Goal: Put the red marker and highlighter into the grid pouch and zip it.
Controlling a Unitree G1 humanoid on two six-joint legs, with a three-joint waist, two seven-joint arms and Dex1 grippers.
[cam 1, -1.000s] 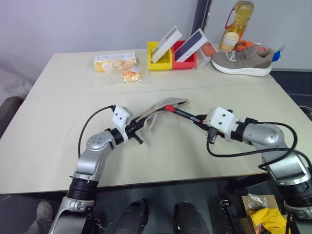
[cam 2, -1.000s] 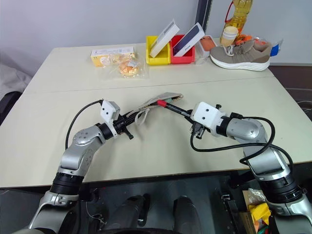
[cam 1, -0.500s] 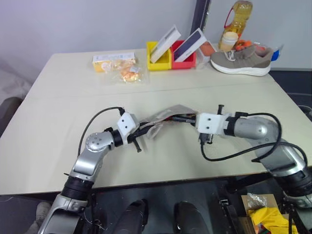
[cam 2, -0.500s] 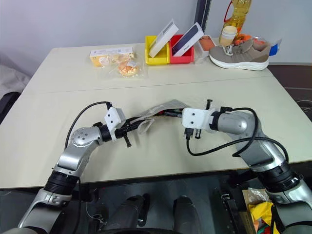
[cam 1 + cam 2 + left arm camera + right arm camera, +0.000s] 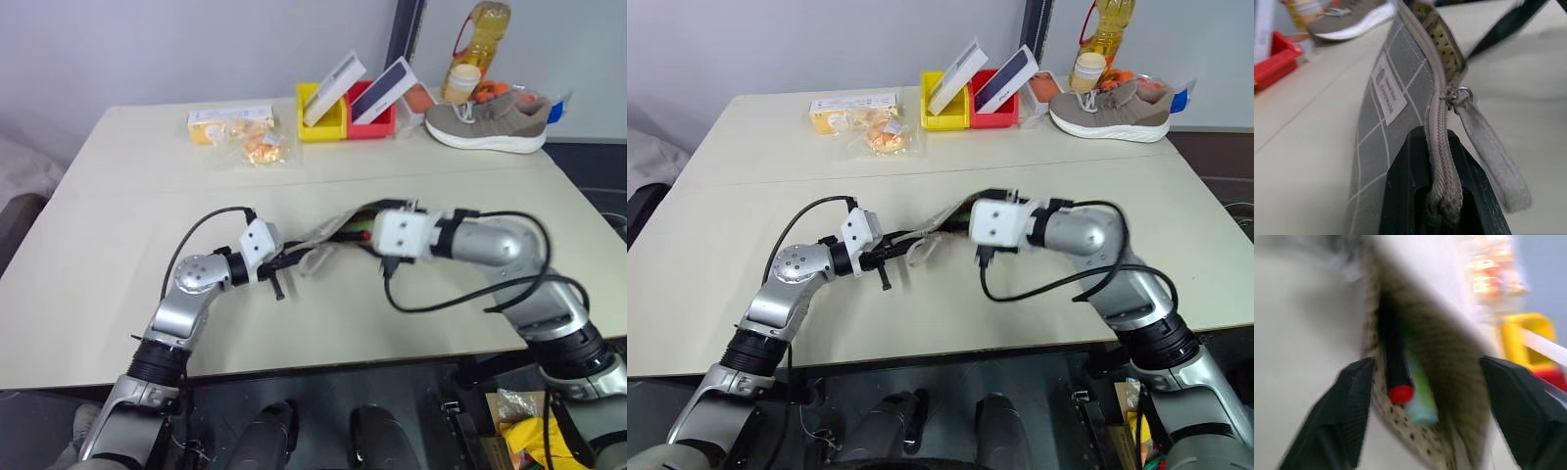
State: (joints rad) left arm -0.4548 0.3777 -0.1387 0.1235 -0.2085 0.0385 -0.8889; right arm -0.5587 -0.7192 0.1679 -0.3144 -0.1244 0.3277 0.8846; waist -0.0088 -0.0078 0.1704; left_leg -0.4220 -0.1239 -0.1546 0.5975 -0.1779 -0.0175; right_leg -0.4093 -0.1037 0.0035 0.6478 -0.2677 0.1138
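Left gripper [image 5: 1442,196]: you have it clenched on the zipper end of the grid pouch [image 5: 1396,98], holding the pouch off the table [image 5: 118,225] so the mouth stays presented to the other arm.
Right gripper [image 5: 1420,396]: its jaws stand apart at the pouch mouth, grasping nothing.
Red marker [image 5: 1395,363]: it sits inside the pouch, long axis running into the pouch, red end toward the opening.
Highlighter [image 5: 1418,391]: it lies just beside the marker, parallel to it, pale cap toward the mouth; how deep either sits you probably cannot judge, the view being blurred.
Pouch axis: it stretches between your two grippers, zipper edge uppermost.
Zipper pull [image 5: 1462,95]: it hangs near your left gripper, so the zip is open and closing it remains for you.
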